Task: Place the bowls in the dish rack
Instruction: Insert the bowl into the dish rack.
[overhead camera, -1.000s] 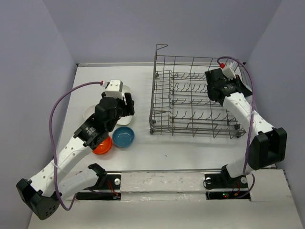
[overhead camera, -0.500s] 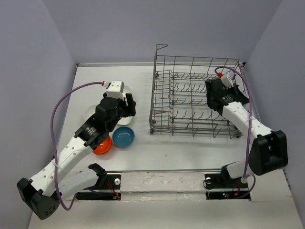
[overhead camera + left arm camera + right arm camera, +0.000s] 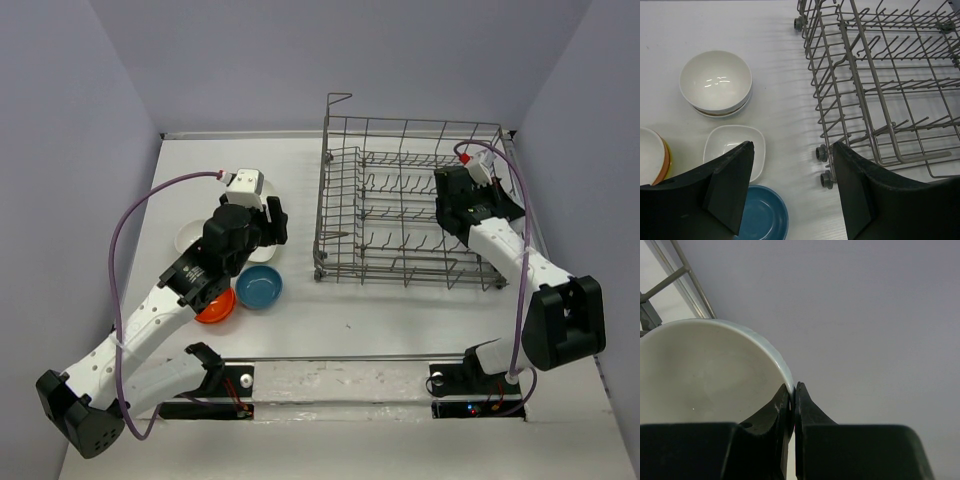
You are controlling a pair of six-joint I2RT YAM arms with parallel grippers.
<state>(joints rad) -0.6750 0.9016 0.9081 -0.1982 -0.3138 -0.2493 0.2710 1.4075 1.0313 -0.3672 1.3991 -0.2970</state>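
Several bowls (image 3: pixel 190 238) sit on the table (image 3: pixel 330 312) at 9 o'clock from the rack (image 3: pixel 400 215): a round bowl (image 3: pixel 715 82) stacked on another, a square bowl (image 3: pixel 730 142), a blue bowl (image 3: pixel 765 217) and an orange bowl (image 3: pixel 218 308). The left gripper (image 3: pixel 792 147) hovers above them, fingers wide apart and empty, while the right gripper (image 3: pixel 792 392), over the rack's 3 o'clock end, has its fingers clamped on the rim of a white bowl (image 3: pixel 700 370)

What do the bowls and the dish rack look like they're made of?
The round white bowl and the blue bowl look like glazed ceramic, though glossy plastic is possible: smooth surfaces with sharp light reflections. The dish rack looks like grey metal wire with a dull, perhaps coated finish: thin bent rods and upright tines.
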